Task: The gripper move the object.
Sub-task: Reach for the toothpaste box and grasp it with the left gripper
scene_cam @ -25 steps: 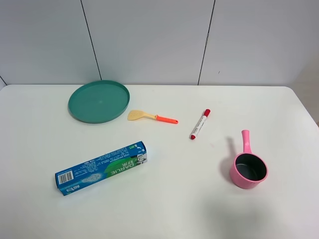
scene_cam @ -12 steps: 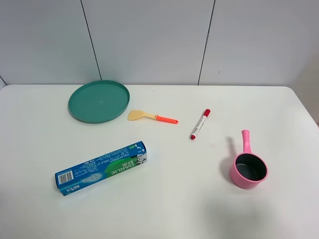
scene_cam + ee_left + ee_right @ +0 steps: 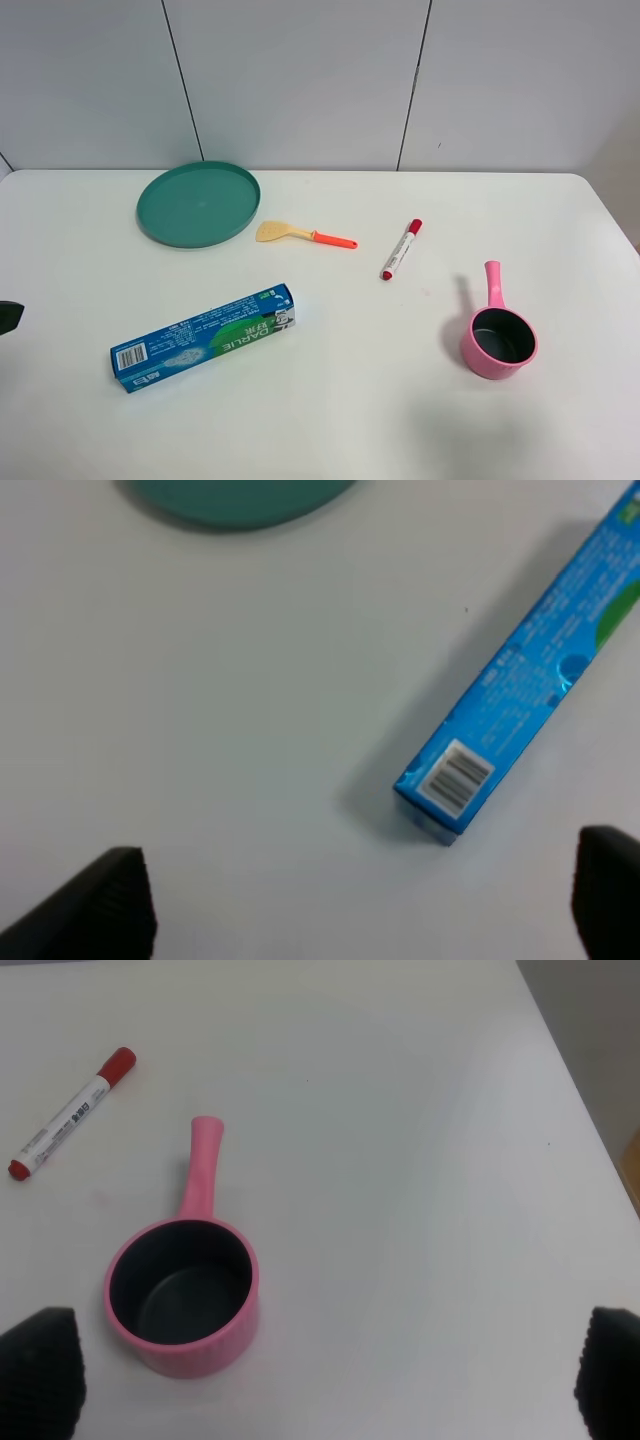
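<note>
The blue-and-green DARLIE toothpaste carton point(image 3: 203, 337) lies flat and slantwise on the white table, barcode end toward the front left. In the left wrist view the barcode end of the carton point(image 3: 520, 700) lies ahead of my left gripper point(image 3: 355, 910). That gripper is open and empty, with dark fingertips point(image 3: 100, 910) spread wide and apart from the carton. In the exterior view only a dark tip of the left gripper point(image 3: 8, 316) shows at the left edge, left of the carton. My right gripper point(image 3: 325, 1380) is open and empty, above the table near the pink pot.
A green plate point(image 3: 198, 204) sits at the back left, and its edge also shows in the left wrist view point(image 3: 240, 495). A yellow spatula with an orange handle point(image 3: 300, 235) and a red-capped marker point(image 3: 401, 249) lie mid-table. A pink saucepan point(image 3: 497, 340) stands at the right.
A dark tip of the left gripper has come into the exterior view at the left edge. The carton and the other objects have not moved.
</note>
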Motion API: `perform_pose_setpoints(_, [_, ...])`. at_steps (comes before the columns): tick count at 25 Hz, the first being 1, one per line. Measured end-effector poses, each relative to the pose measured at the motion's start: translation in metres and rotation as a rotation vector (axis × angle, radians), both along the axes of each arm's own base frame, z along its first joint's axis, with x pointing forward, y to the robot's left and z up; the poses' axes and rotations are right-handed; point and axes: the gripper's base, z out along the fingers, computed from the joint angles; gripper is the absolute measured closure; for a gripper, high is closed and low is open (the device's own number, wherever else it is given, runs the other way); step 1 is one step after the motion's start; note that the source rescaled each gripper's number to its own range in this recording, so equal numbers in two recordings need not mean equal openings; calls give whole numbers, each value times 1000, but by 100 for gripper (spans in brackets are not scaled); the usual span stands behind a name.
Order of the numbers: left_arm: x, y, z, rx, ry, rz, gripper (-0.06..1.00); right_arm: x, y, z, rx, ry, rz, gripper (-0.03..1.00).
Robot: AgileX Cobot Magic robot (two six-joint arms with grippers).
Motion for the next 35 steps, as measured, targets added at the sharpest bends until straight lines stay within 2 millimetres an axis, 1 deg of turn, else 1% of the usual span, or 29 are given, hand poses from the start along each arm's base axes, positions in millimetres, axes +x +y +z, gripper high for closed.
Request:
perform_pose_setpoints(5, [19,-8,-8,57,12,-228,23,0,0,0,0,0,0,-3])
perform_pose_setpoints(8, [29,-13,-10,21,4,-304,23,0,0,0,0,0,0,-3])
perform_pose_setpoints(12, [43,-17,-18,-11,51,-330,23,0,0,0,0,0,0,-3])
perform_pose_setpoints(16, [55,-23,-32,-23,132,-372,23,0,0,0,0,0,0,-3])
perform_pose_setpoints(20, [67,-35,-47,-24,213,-432,23,0,0,0,0,0,0,-3])
perform_pose_setpoints(24, [78,-48,-61,-15,253,-476,23,0,0,0,0,0,0,-3])
perform_pose_setpoints(28, [87,-61,-73,4,260,-510,23,0,0,0,0,0,0,-3])
perform_pose_setpoints(35, [101,-80,-88,42,215,-528,23,0,0,0,0,0,0,-3])
